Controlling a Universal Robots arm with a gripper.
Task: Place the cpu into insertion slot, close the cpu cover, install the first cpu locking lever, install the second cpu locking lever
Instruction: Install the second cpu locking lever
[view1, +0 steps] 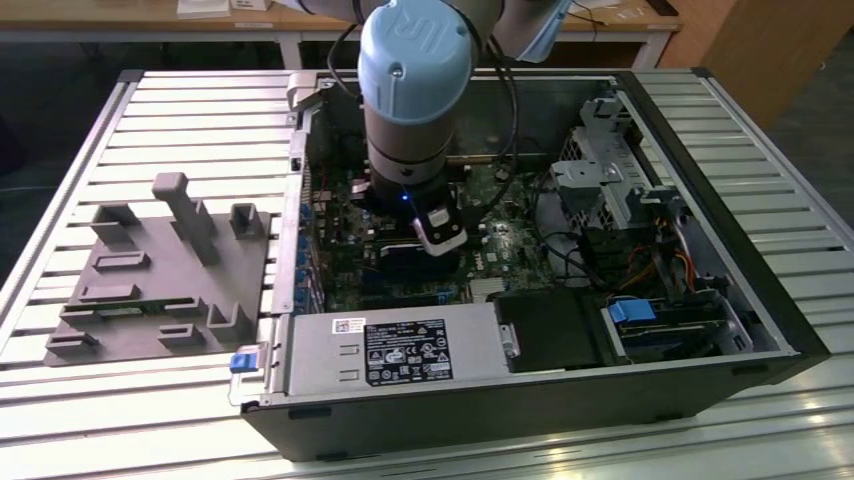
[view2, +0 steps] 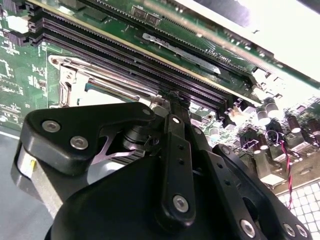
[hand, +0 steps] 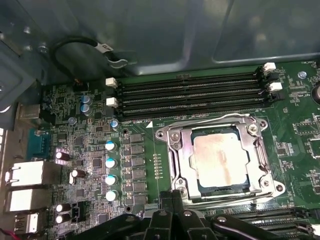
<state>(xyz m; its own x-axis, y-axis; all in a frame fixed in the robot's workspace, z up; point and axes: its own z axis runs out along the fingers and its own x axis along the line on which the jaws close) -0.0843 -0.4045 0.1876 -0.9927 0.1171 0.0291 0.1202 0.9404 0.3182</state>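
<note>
With the cpu (hand: 220, 159) seated under the shut cover (hand: 181, 165), the gripper (hand: 172, 200), fingers pressed together and empty, could slip off a lever (hand: 210, 121) and scrape the board (hand: 295, 125).

We see the arm (view1: 407, 110) reaching down through the open side of the computer case (view1: 747, 330), over the motherboard (hand: 295, 130). Above the cpu (hand: 220, 161), seated under the cpu cover (hand: 176, 156), the air is open. The memory slots (hand: 192, 95) lie just beside the socket. A drive cage (view1: 607, 185) and loose cables (view1: 667, 265) crowd the exterior view's right; the power supply (view1: 387, 350) walls off the near edge.
</note>
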